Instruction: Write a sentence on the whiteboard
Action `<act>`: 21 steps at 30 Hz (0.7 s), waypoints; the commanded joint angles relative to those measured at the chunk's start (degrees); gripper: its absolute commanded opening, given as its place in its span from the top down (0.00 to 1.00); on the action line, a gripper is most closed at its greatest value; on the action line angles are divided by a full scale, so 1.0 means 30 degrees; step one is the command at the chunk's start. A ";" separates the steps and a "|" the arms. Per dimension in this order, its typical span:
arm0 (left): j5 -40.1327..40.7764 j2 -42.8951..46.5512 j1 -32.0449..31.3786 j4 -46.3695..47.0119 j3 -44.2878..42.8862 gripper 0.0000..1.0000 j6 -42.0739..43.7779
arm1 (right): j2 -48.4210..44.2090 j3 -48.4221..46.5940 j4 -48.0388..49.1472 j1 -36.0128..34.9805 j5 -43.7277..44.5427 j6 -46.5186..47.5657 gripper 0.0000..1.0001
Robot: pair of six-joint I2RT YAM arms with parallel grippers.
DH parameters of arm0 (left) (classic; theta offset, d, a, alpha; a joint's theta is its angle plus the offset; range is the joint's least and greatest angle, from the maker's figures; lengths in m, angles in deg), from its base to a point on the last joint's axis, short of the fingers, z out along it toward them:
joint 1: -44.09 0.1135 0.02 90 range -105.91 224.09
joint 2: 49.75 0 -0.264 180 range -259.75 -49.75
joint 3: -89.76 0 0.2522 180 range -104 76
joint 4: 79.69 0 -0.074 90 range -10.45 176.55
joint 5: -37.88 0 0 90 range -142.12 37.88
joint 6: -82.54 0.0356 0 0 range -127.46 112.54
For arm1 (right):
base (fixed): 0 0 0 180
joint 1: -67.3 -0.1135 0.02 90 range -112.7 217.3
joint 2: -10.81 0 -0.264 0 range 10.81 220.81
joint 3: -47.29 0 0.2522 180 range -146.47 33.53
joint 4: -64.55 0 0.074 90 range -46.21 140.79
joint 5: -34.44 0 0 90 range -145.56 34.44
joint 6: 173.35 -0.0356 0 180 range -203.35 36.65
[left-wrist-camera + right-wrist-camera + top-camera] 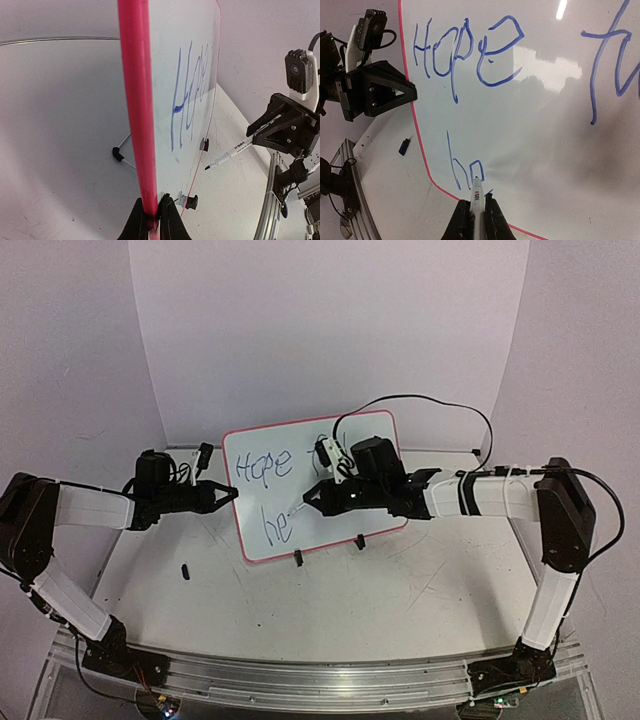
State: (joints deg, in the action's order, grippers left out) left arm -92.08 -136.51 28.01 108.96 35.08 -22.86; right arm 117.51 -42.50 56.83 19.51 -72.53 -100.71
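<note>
The whiteboard point(270, 440) stands tilted on the table, red-pink rim all round. My left gripper point(232, 494) is shut on its left edge, and the left wrist view shows the jaws pinching the rim point(135, 100) at the left gripper point(153, 199). My right gripper point(312, 497) is shut on a white marker point(476, 186), whose tip is held just off the board's lower left. The sentence point(465, 50) in blue reads "Hope" and "fu" on the top line. Below that are "h" and a second letter point(462, 172), with the marker tip in front of it. The top external view hides part of the top line behind the right arm.
A small dark marker cap point(186, 570) lies on the table left of the board. Two black clip feet point(298, 558) hold the board's bottom edge. A black cable point(430, 400) loops above the right arm. An aluminium rail point(320, 680) runs along the near edge.
</note>
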 commanded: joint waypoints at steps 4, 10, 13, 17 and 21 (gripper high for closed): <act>0.2726 -0.0451 -0.0101 -0.0704 -0.0727 1.00 0.1200 | -0.0718 0.0126 0.0681 0.0604 0.0368 0.0349 1.00; 0.2666 -0.0496 -0.0115 -0.0704 -0.0794 1.00 0.1155 | -0.0182 -0.0144 0.0566 0.0583 -0.0317 0.0815 1.00; 0.2709 -0.0497 -0.0092 -0.0704 -0.0713 1.00 0.1148 | 0.0089 -0.0474 0.0442 0.0583 -0.0294 0.0979 1.00; 0.2649 -0.0503 -0.0100 -0.0725 -0.0755 1.00 0.1119 | 0.0214 -0.0517 0.0213 0.0606 0.0095 0.0789 1.00; 0.2697 -0.0497 -0.0106 -0.0734 -0.0779 1.00 0.1148 | 0.0099 -0.0209 0.0212 0.0862 0.0386 0.0257 1.00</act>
State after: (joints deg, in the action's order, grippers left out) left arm -92.17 -136.51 27.95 108.81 34.77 -22.86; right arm 117.71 -42.61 56.74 21.52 -72.77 -98.88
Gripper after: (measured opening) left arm 0.061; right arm 0.090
